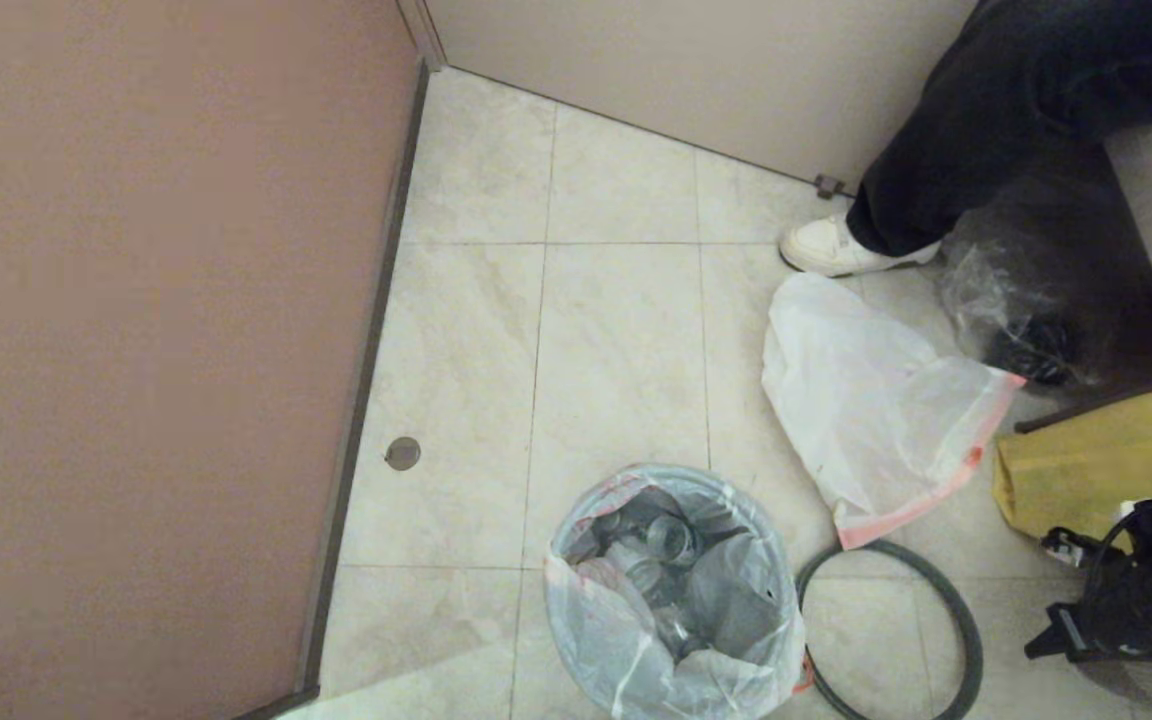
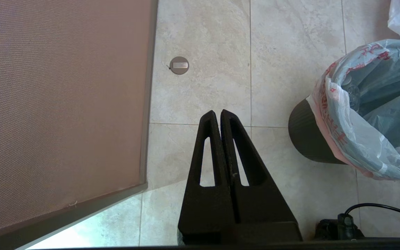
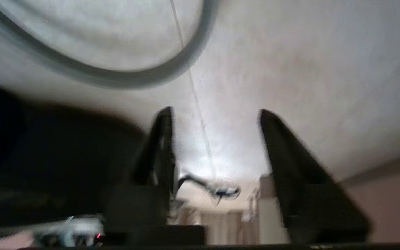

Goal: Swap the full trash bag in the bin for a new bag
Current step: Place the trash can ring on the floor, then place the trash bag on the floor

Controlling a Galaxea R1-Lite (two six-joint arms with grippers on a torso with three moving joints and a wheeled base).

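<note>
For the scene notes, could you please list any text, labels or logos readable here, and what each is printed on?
No text can be read out.
Red printed characters run along the hem of the full trash bag in the bin: too small and crumpled to read.
New bag on the floor: no print legible.

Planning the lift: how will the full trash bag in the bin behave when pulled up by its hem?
The full trash bag is thin film, so it will probably stretch and sag rather than hold shape. The clear bottles inside look light but loose, likely to shift. The small bin may lift or tip along with it.
</note>
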